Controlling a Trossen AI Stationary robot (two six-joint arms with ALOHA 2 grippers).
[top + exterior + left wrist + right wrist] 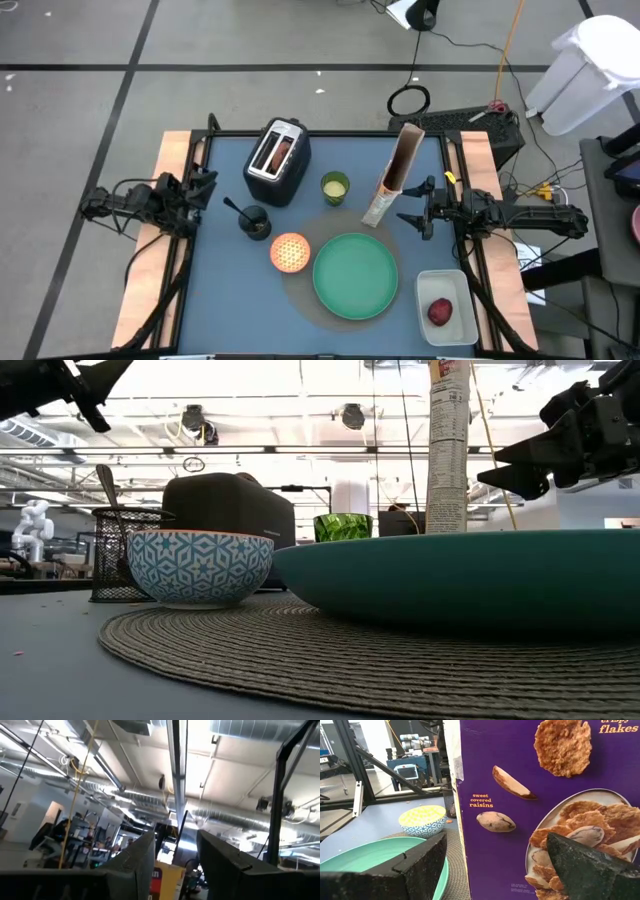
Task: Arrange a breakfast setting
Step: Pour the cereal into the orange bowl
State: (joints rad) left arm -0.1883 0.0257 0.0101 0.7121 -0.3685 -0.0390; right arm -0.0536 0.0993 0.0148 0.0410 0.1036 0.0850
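The right tool [408, 220] hovers with its fingers spread wide, holding nothing, just right of the upright purple cereal box [397, 172]. The left tool [205, 186] waits at the worktop's [225, 300] left edge, part open and seemingly empty. The green plate [355, 276] lies near-centre on a woven mat [300, 650], the bowl [290, 252] just left of it. The dark-red fruit [440, 311] sits in the white tub [447, 333] at the near right.

The cereal box [396, 173] stood tall right before the right gripper [412, 219], blocking its reach; open surface [225, 290] lay left of the bowl [290, 252] and plate [355, 275].
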